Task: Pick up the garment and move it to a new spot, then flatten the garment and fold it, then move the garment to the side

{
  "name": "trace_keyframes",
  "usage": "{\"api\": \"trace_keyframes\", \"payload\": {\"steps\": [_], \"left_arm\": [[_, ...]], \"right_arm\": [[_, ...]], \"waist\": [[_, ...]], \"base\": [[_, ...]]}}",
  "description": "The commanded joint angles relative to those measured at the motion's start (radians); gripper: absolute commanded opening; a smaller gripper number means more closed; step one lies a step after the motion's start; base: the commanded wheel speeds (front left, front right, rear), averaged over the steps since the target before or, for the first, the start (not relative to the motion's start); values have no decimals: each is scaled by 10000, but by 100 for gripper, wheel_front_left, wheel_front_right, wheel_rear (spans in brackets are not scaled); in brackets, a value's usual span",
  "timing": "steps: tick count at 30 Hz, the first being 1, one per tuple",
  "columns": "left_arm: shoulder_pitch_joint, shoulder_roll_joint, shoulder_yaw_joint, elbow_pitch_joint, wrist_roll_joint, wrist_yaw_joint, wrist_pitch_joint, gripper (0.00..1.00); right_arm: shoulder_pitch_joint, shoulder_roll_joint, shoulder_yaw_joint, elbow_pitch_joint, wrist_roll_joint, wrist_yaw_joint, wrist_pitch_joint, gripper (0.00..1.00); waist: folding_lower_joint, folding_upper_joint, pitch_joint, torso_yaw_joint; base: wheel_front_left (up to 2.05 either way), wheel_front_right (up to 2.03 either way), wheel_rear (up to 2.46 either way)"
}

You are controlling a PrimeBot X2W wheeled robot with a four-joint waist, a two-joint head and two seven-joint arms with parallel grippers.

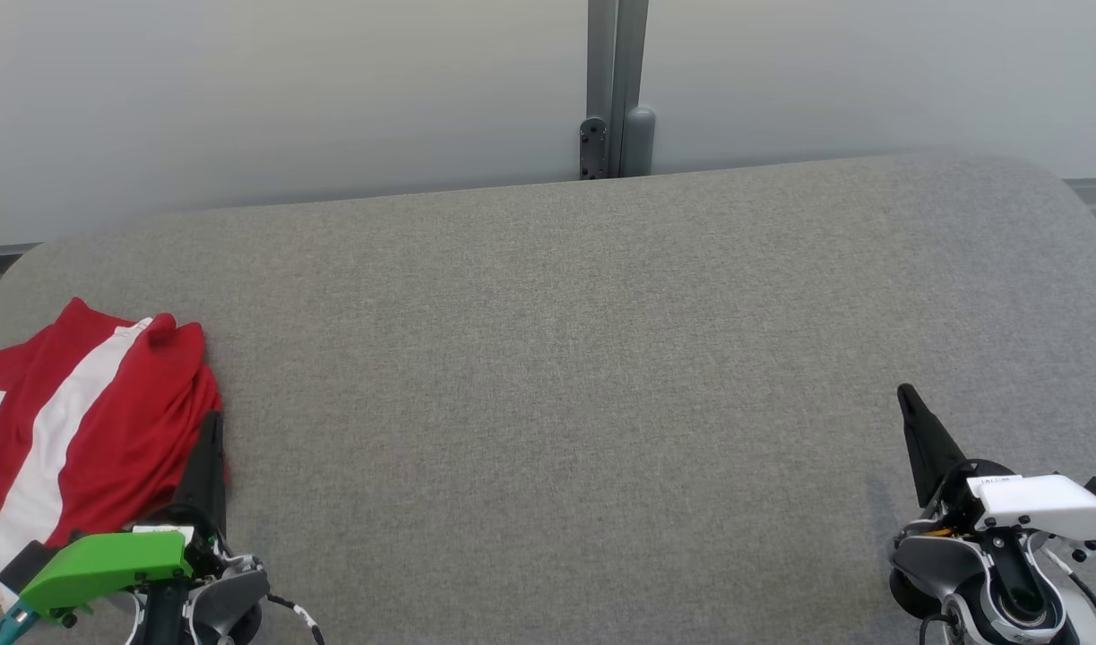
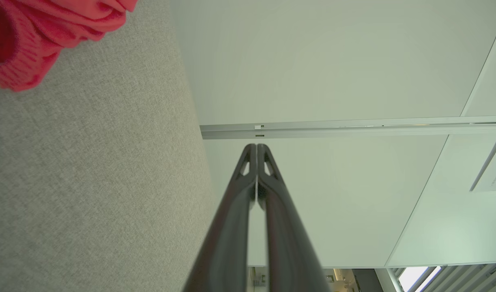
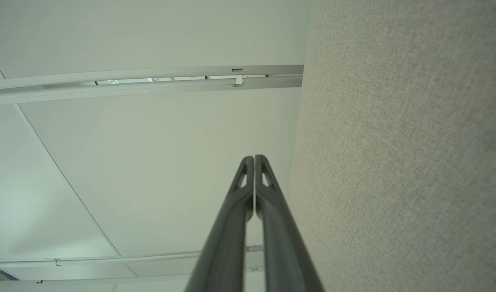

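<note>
1. Head view: the red-and-white garment (image 1: 108, 421) lay loosely bunched at the left edge of the desk (image 1: 556, 358), just beside the left fingers (image 1: 205, 466). The right fingers (image 1: 924, 439) were well apart from it.
2. Left wrist view: the left fingers were clenched on nothing.
3. Right wrist view: the right fingers were clenched and empty. I could not tell whether the garment was folded, so I judged the task either unstarted or just finished.

Garment (image 1: 73, 430) cut off at left edge, lower part behind left pincer (image 1: 211, 430).
</note>
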Motion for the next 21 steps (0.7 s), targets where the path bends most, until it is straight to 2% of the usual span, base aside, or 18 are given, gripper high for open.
{"api": "trace_keyframes", "payload": {"steps": [1, 10, 11, 21], "left_arm": [[-124, 19, 5, 2, 11, -47, 13, 0], [-124, 19, 5, 2, 11, -47, 13, 0], [14, -4, -3, 24, 2, 2, -4, 100], [288, -34, -347, 163, 189, 12, -496, 100]], "right_arm": [[-67, -18, -1, 14, -50, 5, 11, 0], [-67, -18, -1, 14, -50, 5, 11, 0], [16, 6, 1, 27, 3, 0, -4, 100], [350, 53, 242, 10, -134, -1, -485, 100]], "waist": [[0, 0, 0, 0], [0, 0, 0, 0], [0, 0, 0, 0], [0, 0, 5, 12]], "base": [[0, 0, 0], [0, 0, 0], [0, 0, 0], [0, 0, 0]]}}
